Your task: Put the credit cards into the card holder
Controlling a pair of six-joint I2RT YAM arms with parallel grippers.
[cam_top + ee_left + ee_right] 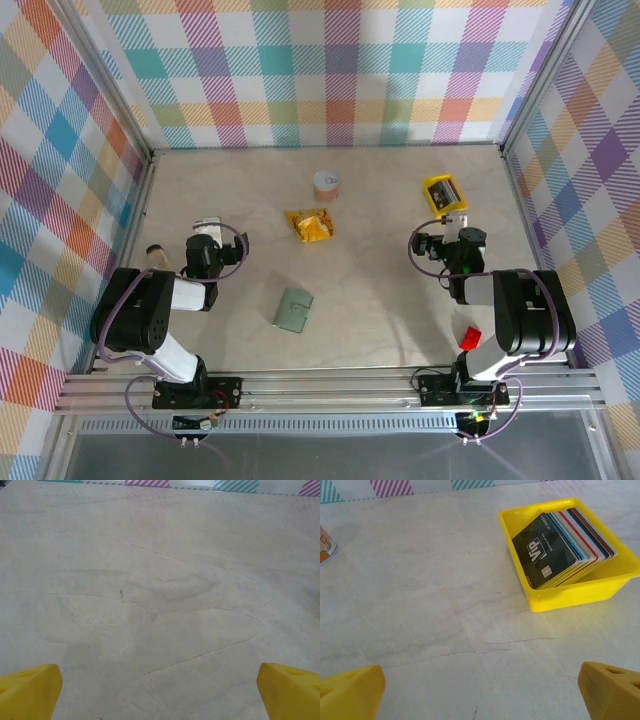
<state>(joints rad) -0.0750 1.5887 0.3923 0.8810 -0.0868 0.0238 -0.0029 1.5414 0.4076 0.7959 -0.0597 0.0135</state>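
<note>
Nothing is looking done yet: the cards (560, 545) are all standing on edge in the yellow tray (570, 597), which is sitting near the right wall. The wallet (293, 309) is lying on the tabletop (160, 580) between the 2 arms, seemingly folded, well apart from the tray. The left end effector (160, 692) and right end effector (480, 692) are hanging with fingers wide apart, holding nothing. Bare tabletop is lying open between tray and wallet. The tray's rim and the packed stack are likely leaving little finger room.
</note>
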